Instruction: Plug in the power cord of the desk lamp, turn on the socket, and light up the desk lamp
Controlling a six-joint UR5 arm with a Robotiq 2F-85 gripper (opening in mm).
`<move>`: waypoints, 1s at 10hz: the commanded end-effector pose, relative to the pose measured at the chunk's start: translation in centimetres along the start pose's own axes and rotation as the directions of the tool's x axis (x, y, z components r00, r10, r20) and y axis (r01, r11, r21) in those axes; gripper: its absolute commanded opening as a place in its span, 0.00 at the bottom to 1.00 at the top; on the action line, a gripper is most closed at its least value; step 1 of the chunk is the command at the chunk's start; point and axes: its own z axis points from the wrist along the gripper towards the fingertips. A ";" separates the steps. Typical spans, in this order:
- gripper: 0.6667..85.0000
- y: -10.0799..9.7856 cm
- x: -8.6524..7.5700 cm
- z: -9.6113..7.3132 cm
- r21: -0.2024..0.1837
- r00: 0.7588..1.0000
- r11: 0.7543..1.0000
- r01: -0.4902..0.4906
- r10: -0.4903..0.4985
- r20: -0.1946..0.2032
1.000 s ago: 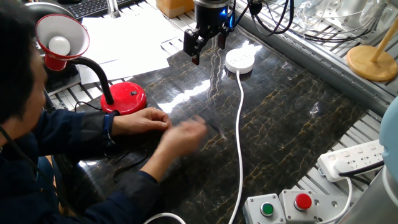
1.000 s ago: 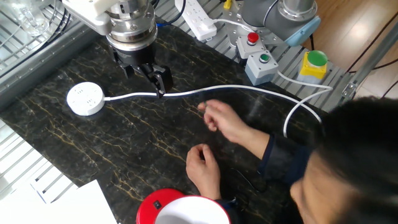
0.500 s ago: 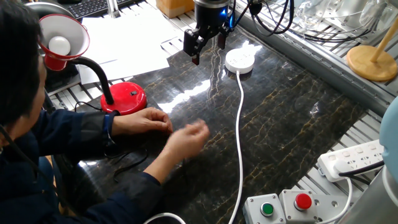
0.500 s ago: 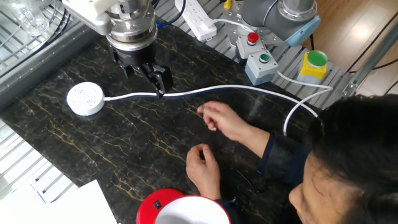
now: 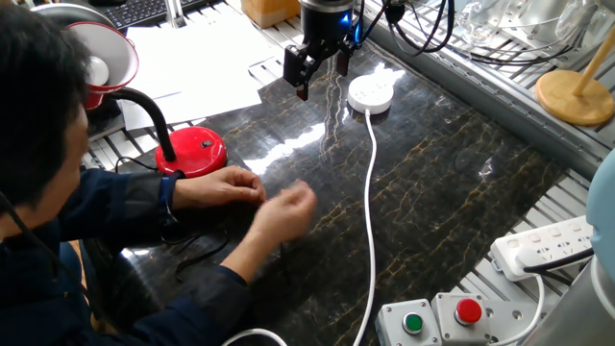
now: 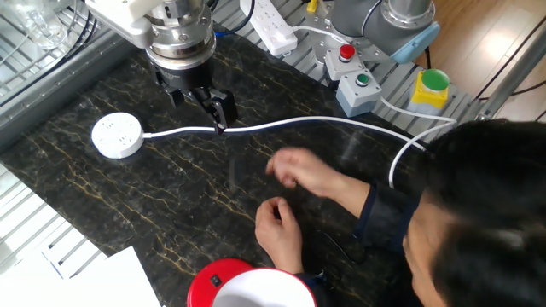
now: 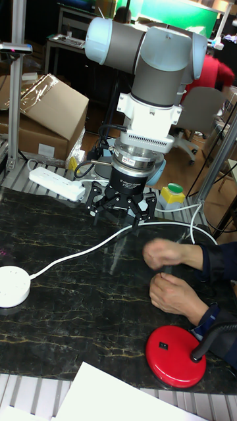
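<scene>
The desk lamp stands at the table's edge, with its red base on the table and its red shade half hidden behind a person's head. Its thin black power cord loops under the person's arms; the plug is hidden by the hands. The round white socket lies on the dark marble. My gripper hangs open well above the table beside the socket's white cable, holding nothing.
A person leans over the near edge with both hands on the table. A long white power strip and a button box sit on the slatted frame. Papers lie behind the lamp.
The person's right hand has shifted slightly over the table and the head has leaned further in. My gripper and the socket have not moved.
</scene>
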 end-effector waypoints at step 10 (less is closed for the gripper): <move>0.00 -0.8 -2.4 0.7 0.067 0.966 0.969 -0.237 0.228 0.124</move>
